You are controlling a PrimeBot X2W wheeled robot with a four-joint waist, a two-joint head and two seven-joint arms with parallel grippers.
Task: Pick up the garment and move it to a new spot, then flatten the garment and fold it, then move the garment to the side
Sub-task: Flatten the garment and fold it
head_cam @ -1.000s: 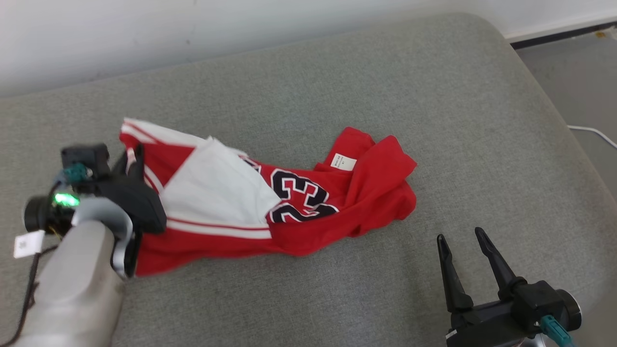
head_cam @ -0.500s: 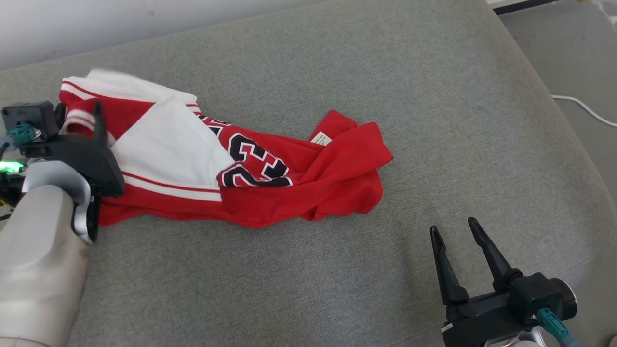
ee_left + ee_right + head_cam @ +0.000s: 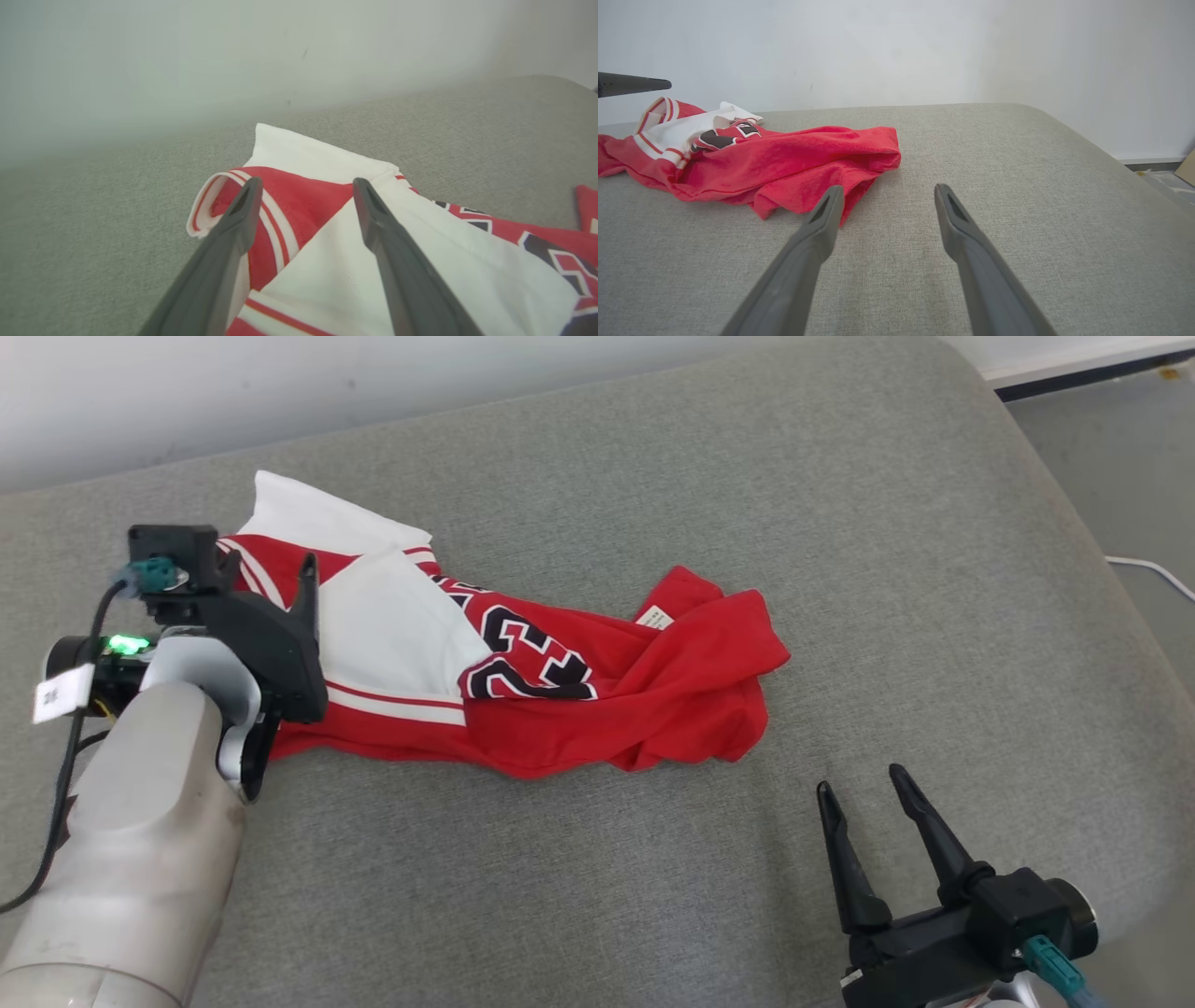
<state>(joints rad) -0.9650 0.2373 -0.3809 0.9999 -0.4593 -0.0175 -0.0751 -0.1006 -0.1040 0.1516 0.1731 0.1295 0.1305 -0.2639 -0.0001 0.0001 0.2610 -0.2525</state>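
A crumpled red sleeveless jersey with white panels, striped trim and a black number point(image 3: 560, 709) lies bunched on the left half of a broad grey fabric cushion point(image 3: 653, 896), its white end towards the pale wall point(image 3: 280, 392) and its plain red end heaped towards the middle of the cushion. A small white label point(image 3: 656, 617) shows face up on the red end. The left gripper point(image 3: 307, 183) hangs over the jersey's left end with its two dark fingers spread wide apart, one on either side of a curled red-and-white striped edge. Nothing is pinched between them, and I cannot tell whether the tips touch the cloth. On that arm's wrist a green light point(image 3: 121, 642) glows and a small white tag point(image 3: 61, 692) hangs off to the side. The right gripper point(image 3: 861, 779) sits low at the near right above bare cushion, well apart from the jersey. Its fingers are also spread wide and hold nothing, and in its own wrist view they point past the red heap towards the wall. Beyond the cushion's rounded right corner is grey floor point(image 3: 1102, 448), where a thin white cable point(image 3: 1153, 574) trails.
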